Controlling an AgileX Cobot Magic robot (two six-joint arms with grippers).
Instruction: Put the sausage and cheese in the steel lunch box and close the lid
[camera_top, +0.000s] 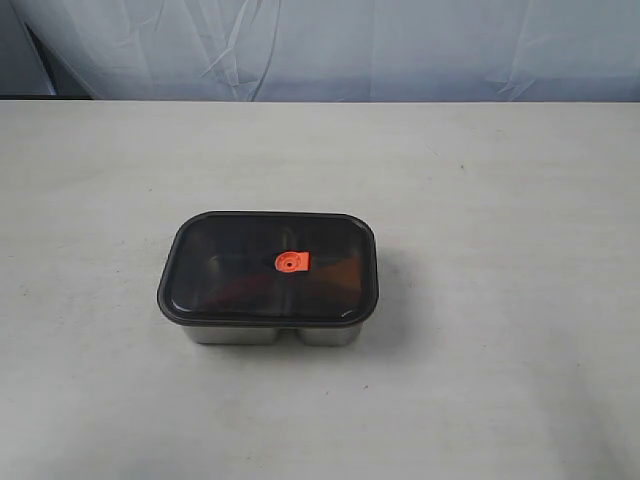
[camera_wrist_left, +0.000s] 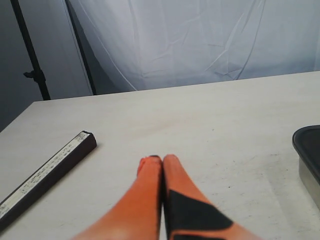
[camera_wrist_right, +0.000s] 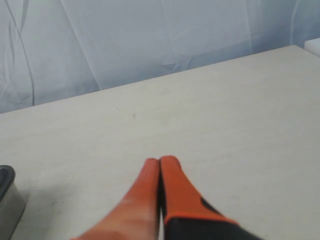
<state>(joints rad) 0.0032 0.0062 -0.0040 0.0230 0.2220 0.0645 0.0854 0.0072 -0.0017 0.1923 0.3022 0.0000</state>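
Both hands are seen clenched and empty: the left hand (camera_wrist_left: 162, 159) is shown with its orange fingers pressed together above bare table (camera_top: 500, 200), and the right hand (camera_wrist_right: 159, 160) is shown likewise, with nothing gripped between the tips. Neither hand is caught by the exterior view, and both are found well apart from the steel lunch box (camera_top: 268, 336), of which only a corner is glimpsed in each wrist view. The box is set near the middle of the table, well clear of every edge, and the dark smoky lid (camera_top: 240, 265) is laid squarely over it, its rim lined up with the steel walls all round and its orange valve tab (camera_top: 291, 262) facing up at the centre. The sausage and the cheese cannot be made out plainly; only a faint reddish tint and a faint orange tint are seen through the lid, and neither item is found anywhere on the open table. A dark bar (camera_wrist_left: 45, 175) is seen lying near the table's left edge, apart from the box. From this it is judged that both items have been loaded and the lid placed, so the task appears finished or very nearly so; whether the lid is pressed fully home cannot be told.
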